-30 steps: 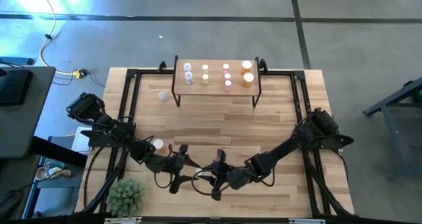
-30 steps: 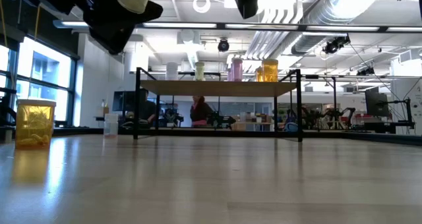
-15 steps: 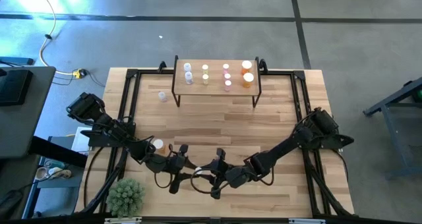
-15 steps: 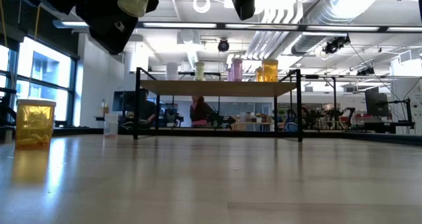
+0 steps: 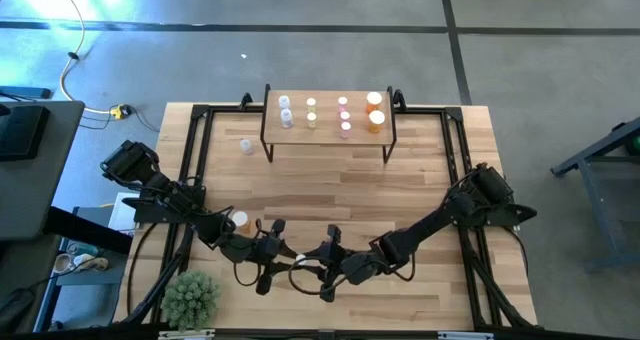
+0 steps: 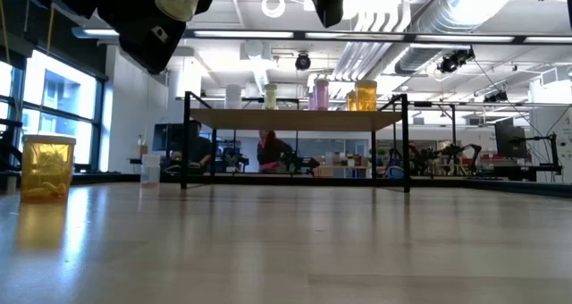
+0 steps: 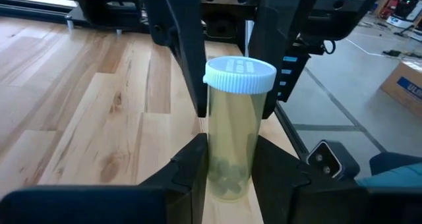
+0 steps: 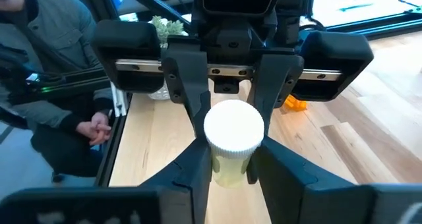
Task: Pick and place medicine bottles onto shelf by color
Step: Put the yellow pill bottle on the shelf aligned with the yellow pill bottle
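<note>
Left wrist view: pale yellow bottle (image 7: 235, 128) with white cap, clamped between left hand (image 7: 231, 178) fingers; right hand (image 8: 231, 168) fingers also pressed on it from the opposite side. Both hands meet above the near middle of the desk (image 5: 330, 185). Shelf (image 5: 328, 130) at far middle, bottles (image 5: 344, 114) in rows on top. Orange bottle (image 5: 241, 220) near left, clear bottle (image 5: 246, 146) left of shelf.

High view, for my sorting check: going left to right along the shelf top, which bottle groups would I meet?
On the shelf: bluish-clear bottles → pale yellow bottles → pink bottles → orange bottles.
</note>
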{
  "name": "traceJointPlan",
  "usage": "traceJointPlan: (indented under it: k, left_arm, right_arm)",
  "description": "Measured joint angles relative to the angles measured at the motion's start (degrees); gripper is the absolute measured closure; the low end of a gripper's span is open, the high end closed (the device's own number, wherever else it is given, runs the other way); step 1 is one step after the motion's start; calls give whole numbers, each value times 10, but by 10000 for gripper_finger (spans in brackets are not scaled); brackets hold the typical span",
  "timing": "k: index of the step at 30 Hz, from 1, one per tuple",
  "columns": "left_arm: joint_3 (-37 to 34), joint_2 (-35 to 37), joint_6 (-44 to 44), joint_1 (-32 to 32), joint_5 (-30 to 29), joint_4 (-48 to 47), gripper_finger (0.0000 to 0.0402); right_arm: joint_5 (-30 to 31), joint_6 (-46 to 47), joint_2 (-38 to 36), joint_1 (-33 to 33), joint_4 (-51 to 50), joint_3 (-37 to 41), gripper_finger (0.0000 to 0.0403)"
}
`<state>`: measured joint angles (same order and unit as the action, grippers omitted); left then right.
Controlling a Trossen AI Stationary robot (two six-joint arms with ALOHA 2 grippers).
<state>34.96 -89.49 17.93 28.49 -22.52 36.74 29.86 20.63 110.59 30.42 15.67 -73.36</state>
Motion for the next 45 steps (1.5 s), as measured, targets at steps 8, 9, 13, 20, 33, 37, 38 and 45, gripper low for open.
traceJointPlan:
  k: [8, 9, 13, 20, 33, 37, 38, 45]
  left_arm:
    - [0, 0, 1, 0, -11, 0, 313]
    - [0, 0, 1, -1, -11, 0, 313]
    - [0, 0, 5, -8, -9, 1, 314]
    - [0, 0, 0, -29, 9, 4, 314]
    - [0, 0, -21, -96, 10, 3, 314]
    - [0, 0, -21, -115, 9, 3, 314]
    - [0, 0, -21, -119, 9, 3, 314]
    - [0, 0, -47, -147, 9, 4, 314]
  right_arm:
    - [-34, 19, -18, -1, -68, 0, 208]
    - [-34, 25, -25, -1, -77, 0, 198]
    - [-41, 33, -60, -1, -114, 0, 169]
    - [-46, 13, -120, -1, -173, 0, 162]
    - [-108, -84, -136, -85, -194, 0, 162]
    - [-152, -91, -136, -111, -213, 0, 162]
    - [-160, -91, -136, -115, -218, 0, 162]
    - [-166, -93, -136, -145, -269, 0, 162]
